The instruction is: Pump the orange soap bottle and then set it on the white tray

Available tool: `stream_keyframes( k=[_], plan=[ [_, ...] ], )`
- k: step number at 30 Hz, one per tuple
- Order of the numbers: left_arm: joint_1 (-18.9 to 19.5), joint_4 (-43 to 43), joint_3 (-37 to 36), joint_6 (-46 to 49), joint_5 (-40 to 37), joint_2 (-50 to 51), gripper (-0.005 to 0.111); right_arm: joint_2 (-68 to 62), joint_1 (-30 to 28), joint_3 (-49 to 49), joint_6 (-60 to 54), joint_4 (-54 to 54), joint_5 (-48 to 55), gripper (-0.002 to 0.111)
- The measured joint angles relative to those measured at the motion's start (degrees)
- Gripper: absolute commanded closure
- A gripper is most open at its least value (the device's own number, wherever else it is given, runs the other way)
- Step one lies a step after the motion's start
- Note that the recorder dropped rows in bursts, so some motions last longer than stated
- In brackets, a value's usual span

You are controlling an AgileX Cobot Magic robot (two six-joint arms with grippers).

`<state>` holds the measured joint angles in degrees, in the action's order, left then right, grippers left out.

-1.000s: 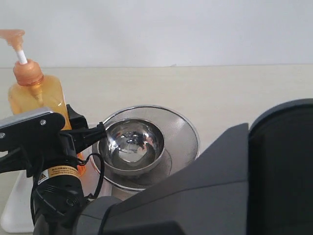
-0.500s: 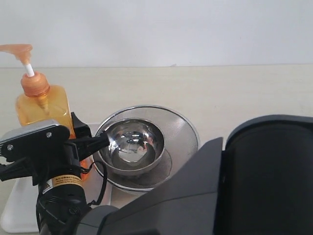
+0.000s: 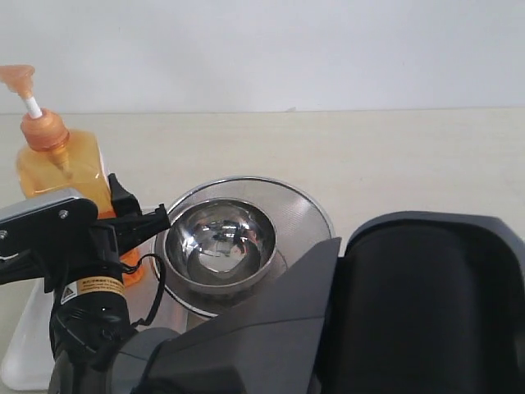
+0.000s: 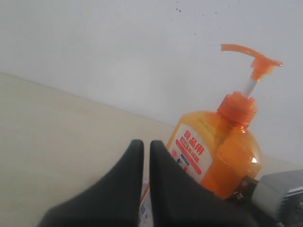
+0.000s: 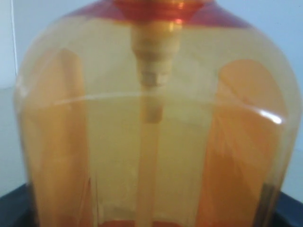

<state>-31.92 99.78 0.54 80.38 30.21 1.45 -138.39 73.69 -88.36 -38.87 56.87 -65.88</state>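
left claw [image 4: 147, 147] together, right claw [image 5: 151, 210] clamped on orange soap bottle [image 4: 229, 153] (label [image 4: 191, 150] only in left wrist view)

In the exterior view my right arm [image 3: 410, 312] hides the near right part of the bench [image 3: 394, 156] and the near rim of the steel strainer [image 3: 308, 213]. My wrist hides the lower half of the orange soap bottle [image 3: 61, 168], and the left edge cuts its pump head. Of the white tray [image 3: 18, 361] only a strip shows. In the right wrist view the bottle is blurred and passes the top and bottom edges. In the left wrist view my left pincer [image 4: 147, 144] covers the lower label, and only the large writing is clear to read.
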Motion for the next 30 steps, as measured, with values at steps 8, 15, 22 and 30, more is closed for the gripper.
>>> stream_keyframes(
  k=[8, 15, 22, 30],
  plan=[
    [0.0, 0.0, 0.0, 0.0, -0.28, 0.0, 0.102, 0.0, -0.48, -0.27, 0.7, -0.45, 1.87, 0.055],
    [0.0, 0.0, 0.0, 0.14, -0.28, 0.0, 0.102, 0.0, -0.48, -0.64, 1.37, -1.81, 3.37, 0.008],
    [0.0, 0.0, 0.0, 0.14, -0.28, 0.0, 0.102, 0.0, -0.48, -0.64, 0.0, -1.81, 3.54, 0.003],
    [0.0, 0.0, 0.0, 0.14, -0.28, 0.0, 0.102, 0.24, -0.48, -0.64, -1.38, 0.21, 4.24, 0.003]
  ],
)
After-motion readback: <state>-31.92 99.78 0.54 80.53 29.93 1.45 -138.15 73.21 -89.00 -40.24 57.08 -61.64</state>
